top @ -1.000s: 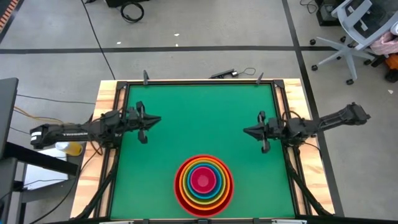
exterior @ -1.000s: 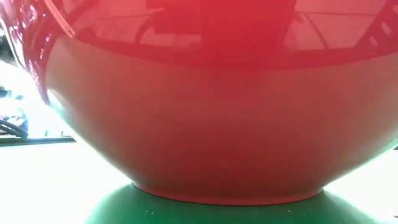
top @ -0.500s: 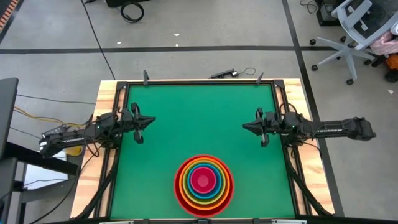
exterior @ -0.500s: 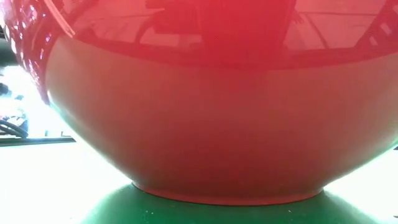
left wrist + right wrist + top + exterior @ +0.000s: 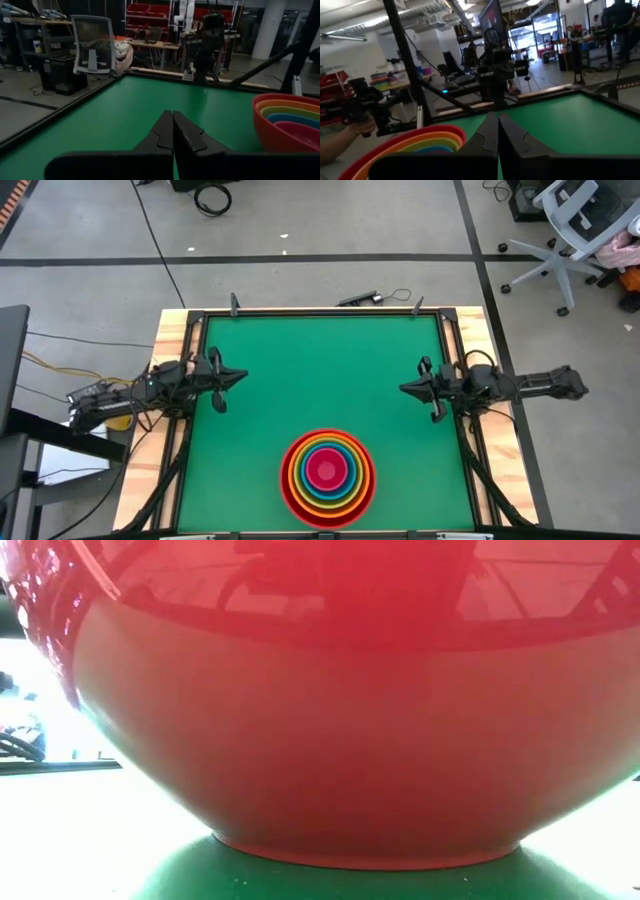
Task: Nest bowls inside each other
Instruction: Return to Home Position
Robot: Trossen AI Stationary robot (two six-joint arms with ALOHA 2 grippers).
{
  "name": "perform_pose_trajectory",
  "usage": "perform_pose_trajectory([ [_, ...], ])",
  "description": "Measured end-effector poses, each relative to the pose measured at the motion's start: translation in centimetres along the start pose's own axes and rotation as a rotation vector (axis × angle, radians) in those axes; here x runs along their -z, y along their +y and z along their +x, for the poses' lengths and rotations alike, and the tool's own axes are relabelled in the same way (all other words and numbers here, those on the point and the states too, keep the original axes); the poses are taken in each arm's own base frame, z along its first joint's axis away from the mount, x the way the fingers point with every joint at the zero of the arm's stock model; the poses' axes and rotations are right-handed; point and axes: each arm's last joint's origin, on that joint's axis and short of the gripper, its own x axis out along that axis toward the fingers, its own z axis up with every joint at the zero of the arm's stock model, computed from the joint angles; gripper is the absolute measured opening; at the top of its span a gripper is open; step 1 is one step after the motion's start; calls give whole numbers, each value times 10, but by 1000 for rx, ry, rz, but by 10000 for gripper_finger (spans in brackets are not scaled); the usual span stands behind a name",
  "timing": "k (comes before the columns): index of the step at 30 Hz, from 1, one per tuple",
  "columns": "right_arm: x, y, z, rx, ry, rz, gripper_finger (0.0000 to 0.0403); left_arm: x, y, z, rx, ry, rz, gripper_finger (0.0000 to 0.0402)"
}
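Observation:
The bowls (image 5: 328,470) sit nested near the table's front edge: red outermost, then orange, yellow-green and blue, with pink in the middle. The red bowl (image 5: 340,740) fills the low view, its base ring on the green mat. The stack also shows in the left wrist view as bowls (image 5: 287,122) and in the right wrist view as bowls (image 5: 415,145). My left gripper (image 5: 240,377) hovers shut at the table's left edge, far from the bowls; its fingers (image 5: 173,120) hold nothing. My right gripper (image 5: 403,389) hovers shut at the right edge, likewise holding nothing (image 5: 497,122).
The green mat (image 5: 320,370) lies bare between the two grippers and behind the bowls. A wooden frame (image 5: 320,311) runs along the table's far edge. A person's hand (image 5: 352,127) holding a dark object shows in the room beyond the table.
Both arms have drawn back a little toward their own sides of the table, the left toward the left edge and the right toward the right edge. The nested bowls have stayed where they were.

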Motion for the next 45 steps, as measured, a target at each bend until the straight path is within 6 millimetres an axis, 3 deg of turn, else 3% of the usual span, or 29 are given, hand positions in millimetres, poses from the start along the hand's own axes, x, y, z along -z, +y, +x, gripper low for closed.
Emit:
perform_pose_trajectory([
  [6, 15, 1, -2, 3, 7, -10, 3, 0, -2, 0, -19, -5, 11, 0],
  [17, 14, -2, -5, -31, 19, -22, 4, -4, 2, 0, -148, -39, 138, 0],
  [24, 14, -4, -7, -41, 17, -26, 5, -13, -1, -1, -30, -141, 61, 0],
  [32, 15, -4, -7, -60, 31, -39, 8, 6, 0, 4, -41, -102, -19, 0],
  [45, 14, -4, -7, -50, 26, -55, 14, 4, -4, 4, -10, -119, -51, 0],
])
